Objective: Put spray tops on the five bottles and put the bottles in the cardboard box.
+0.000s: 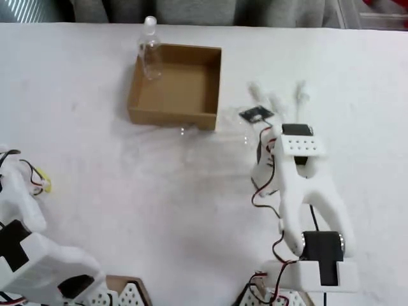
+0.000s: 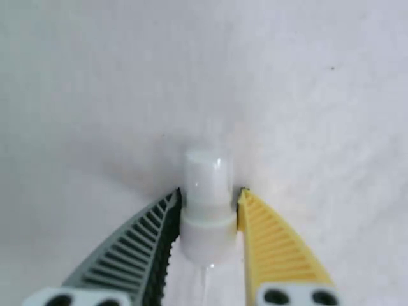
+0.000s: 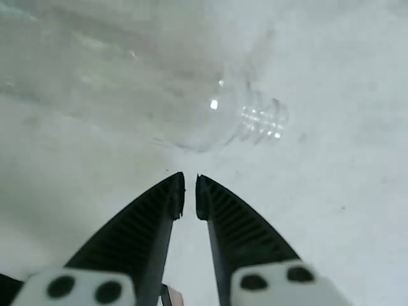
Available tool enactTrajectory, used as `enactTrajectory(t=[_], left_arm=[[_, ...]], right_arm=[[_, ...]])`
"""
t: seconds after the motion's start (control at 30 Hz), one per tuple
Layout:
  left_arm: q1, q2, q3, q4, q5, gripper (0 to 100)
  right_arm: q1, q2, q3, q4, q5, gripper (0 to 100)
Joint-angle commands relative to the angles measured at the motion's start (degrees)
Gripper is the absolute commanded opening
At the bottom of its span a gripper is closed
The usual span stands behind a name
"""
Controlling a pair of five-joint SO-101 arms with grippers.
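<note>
Here, the left claw is clamped on a white spray top. Its grey finger presses one side of the top's collar and its yellow finger the other, with the cap end standing out past the fingertips over the white tabletop.

The right claw has its two black fingers drawn almost together, with only a thin slit between the tips and nothing in it. Just ahead of those tips a clear bottle lies on its side on the tabletop. Its threaded neck is bare and points off to one side of the claw.

In the high view the cardboard box sits open, well apart from both arms. A clear bottle with a spray top fitted stands upright at the box's far corner. It is inside the wall.
</note>
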Motion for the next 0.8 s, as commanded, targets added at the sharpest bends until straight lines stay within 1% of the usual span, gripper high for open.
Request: enactTrajectory(t=[0.0,0.07,0.17,0.57,0.67,0.77], left_arm=[[1.1,1.27,-1.67,-1.85,-0.44,14],[1.1,1.27,-1.67,-1.85,-1.76,14],[1.19,1.27,-1.67,-1.85,-1.76,14],[1.36,1.27,-1.67,-1.85,-1.93,14],[1.36,1.27,-1.67,-1.85,-1.93,14],[1.36,1.27,-1.67,-1.85,-1.93,14]], right_arm=[[2.15,-2.59,3.43,-4.97,1.23,1.5],[3.65,-2.15,5.36,-10.59,1.49,1.5],[5.41,-2.15,7.3,-17.36,1.14,1.5],[5.49,-2.15,7.3,-26.07,1.14,1.5],[5.67,-2.86,7.12,-25.71,1.14,1.5],[5.85,-5.14,4.4,-18.95,1.14,1.5]])
